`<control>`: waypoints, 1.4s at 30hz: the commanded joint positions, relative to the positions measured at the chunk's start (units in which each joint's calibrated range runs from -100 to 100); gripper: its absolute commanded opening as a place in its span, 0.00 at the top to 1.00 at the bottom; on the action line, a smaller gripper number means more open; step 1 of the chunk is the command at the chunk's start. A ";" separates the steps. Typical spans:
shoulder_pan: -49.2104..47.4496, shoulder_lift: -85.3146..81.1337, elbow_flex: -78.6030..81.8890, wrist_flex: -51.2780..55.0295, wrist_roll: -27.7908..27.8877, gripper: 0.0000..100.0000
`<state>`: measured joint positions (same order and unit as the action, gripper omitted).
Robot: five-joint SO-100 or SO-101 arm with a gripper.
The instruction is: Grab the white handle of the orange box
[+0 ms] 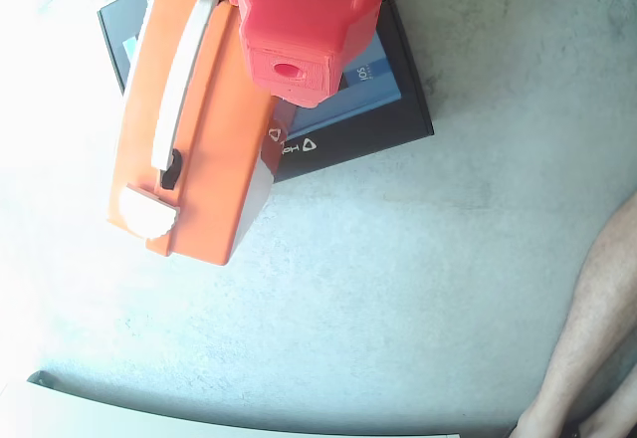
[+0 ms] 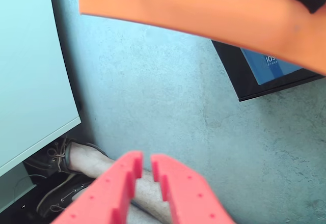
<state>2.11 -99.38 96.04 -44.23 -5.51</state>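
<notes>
Orange box (image 1: pixel 204 149) lies closed on the grey surface (image 1: pixel 418 289), upper left of the fixed view, its far end resting on a black box with blue panel (image 1: pixel 373 90). White handle (image 1: pixel 184 75) runs lengthwise along its top, white half-round tab (image 1: pixel 147 211) at the near end. Contents hidden. My hand (image 2: pixel 146 167) in the wrist view: red fingers (image 2: pixel 175 183) nearly together, narrow gap, nothing held, clear of the box, which spans the top edge there. My red arm body (image 1: pixel 299 30) overlaps the box top in the fixed view. Someone's leg (image 1: pixel 597 328) at right.
</notes>
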 commanded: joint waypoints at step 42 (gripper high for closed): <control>-13.54 -0.62 3.07 1.50 -26.22 0.82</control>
<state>-10.66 -99.29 96.04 -43.38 -29.50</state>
